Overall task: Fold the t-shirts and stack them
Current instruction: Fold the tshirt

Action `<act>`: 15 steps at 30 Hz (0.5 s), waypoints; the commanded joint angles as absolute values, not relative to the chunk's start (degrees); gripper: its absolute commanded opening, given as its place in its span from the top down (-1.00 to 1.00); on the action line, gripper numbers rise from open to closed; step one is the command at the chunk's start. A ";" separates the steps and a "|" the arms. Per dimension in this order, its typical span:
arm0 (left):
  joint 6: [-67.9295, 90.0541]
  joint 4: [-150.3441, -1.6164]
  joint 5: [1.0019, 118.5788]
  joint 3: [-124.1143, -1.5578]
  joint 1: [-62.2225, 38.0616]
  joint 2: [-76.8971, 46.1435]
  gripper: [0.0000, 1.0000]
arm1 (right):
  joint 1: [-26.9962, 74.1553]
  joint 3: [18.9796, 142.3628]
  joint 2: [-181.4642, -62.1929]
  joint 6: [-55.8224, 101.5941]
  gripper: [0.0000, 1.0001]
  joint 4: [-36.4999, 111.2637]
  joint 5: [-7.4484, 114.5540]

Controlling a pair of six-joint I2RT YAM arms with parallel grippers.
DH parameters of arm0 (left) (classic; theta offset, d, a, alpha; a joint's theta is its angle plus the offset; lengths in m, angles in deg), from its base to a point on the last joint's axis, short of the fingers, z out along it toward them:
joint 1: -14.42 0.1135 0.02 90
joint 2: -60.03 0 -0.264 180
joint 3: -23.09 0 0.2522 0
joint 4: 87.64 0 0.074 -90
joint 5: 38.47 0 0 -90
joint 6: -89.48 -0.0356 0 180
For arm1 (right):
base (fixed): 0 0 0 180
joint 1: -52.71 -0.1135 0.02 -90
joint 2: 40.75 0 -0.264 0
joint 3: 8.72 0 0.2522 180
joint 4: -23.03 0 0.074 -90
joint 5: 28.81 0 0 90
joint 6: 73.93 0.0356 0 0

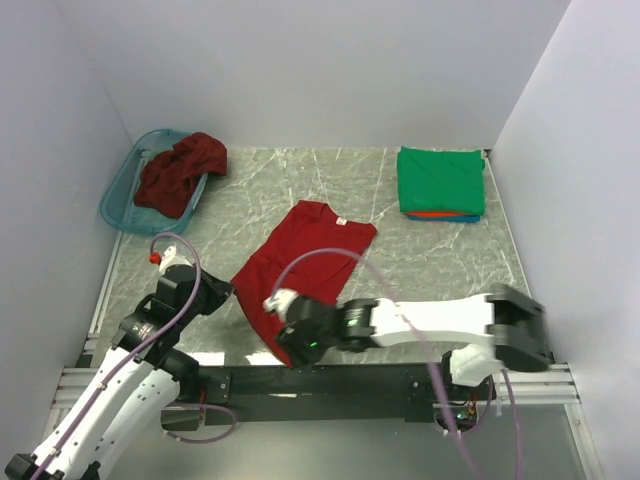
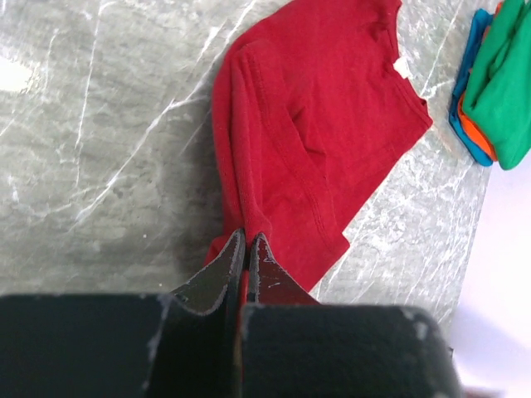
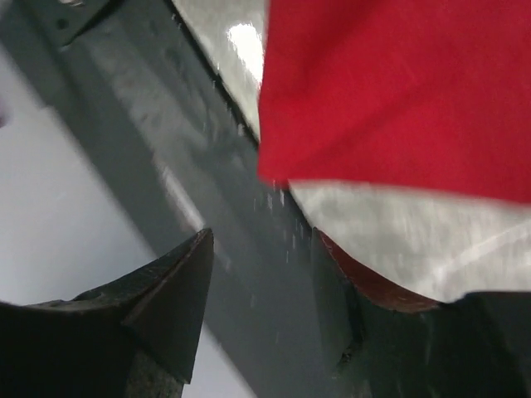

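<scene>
A bright red t-shirt (image 1: pixel 305 262) lies spread on the marble table, its collar toward the back; it also shows in the left wrist view (image 2: pixel 315 141). My left gripper (image 2: pixel 246 240) is shut on the shirt's near-left hem. My right gripper (image 3: pixel 261 240) is open and empty, just off the shirt's near corner (image 3: pixel 398 91) at the table's front edge. A darker maroon t-shirt (image 1: pixel 180 170) is bunched in the teal basket (image 1: pixel 120 195). A folded stack with a green t-shirt (image 1: pixel 440 180) on top of orange-red and blue ones sits at the back right.
The black front rail (image 1: pixel 330 378) runs along the near edge under my right gripper. White walls close in the table on the left, back and right. Bare marble (image 1: pixel 440 265) lies between the red shirt and the stack.
</scene>
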State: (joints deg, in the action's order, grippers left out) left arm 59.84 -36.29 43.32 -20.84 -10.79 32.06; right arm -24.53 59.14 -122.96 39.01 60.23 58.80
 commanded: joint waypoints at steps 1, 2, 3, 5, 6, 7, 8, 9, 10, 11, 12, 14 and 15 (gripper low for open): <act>61.80 -36.35 41.77 -20.55 -10.80 32.17 0.93 | -28.93 66.98 -132.90 32.87 -0.17 59.11 69.37; 61.97 -36.35 41.95 -20.46 -10.72 31.99 0.93 | -29.47 68.57 -134.77 32.25 -0.18 59.89 69.45; 62.06 -36.52 42.12 -20.37 -10.72 31.91 0.93 | -30.08 71.28 -136.53 31.46 -0.21 60.42 71.28; 62.06 -36.70 42.47 -20.20 -10.72 31.55 0.93 | -31.83 73.23 -139.87 31.02 -0.23 61.39 72.70; 62.15 -36.70 42.65 -20.20 -10.72 31.47 0.93 | -32.28 73.76 -140.58 30.66 -0.24 61.31 72.88; 62.24 -37.13 42.83 -20.11 -10.72 31.46 0.93 | -32.63 74.03 -141.37 30.75 -0.25 61.05 73.06; 62.32 -37.31 43.00 -20.02 -10.72 31.29 0.93 | -32.81 74.03 -141.64 30.75 -0.25 60.52 72.88; 62.41 -37.40 43.00 -20.02 -10.72 31.12 0.93 | -32.99 73.51 -141.82 30.92 -0.25 60.26 72.71; 62.41 -37.49 43.00 -19.94 -10.72 31.20 0.93 | -33.07 73.16 -141.91 31.53 -0.25 59.99 72.79; 62.59 -37.32 42.92 -19.93 -10.63 31.03 0.93 | -33.07 72.72 -142.17 31.80 -0.25 59.73 73.06; 62.59 -37.23 42.65 -19.93 -10.72 30.94 0.93 | -33.07 72.19 -142.26 32.33 -0.25 59.81 73.49; 62.76 -37.05 42.56 -19.67 -10.72 30.94 0.93 | -33.07 71.57 -142.61 32.51 -0.25 60.25 73.76; 62.76 -37.05 42.48 -19.58 -10.72 31.02 0.93 | -33.07 71.22 -142.79 32.68 -0.25 60.34 73.68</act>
State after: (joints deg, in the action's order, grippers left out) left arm 62.16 -35.90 43.06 -19.90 -10.79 30.99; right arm -33.03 71.41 -142.24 32.50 60.42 71.17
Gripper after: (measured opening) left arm 0.039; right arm 0.623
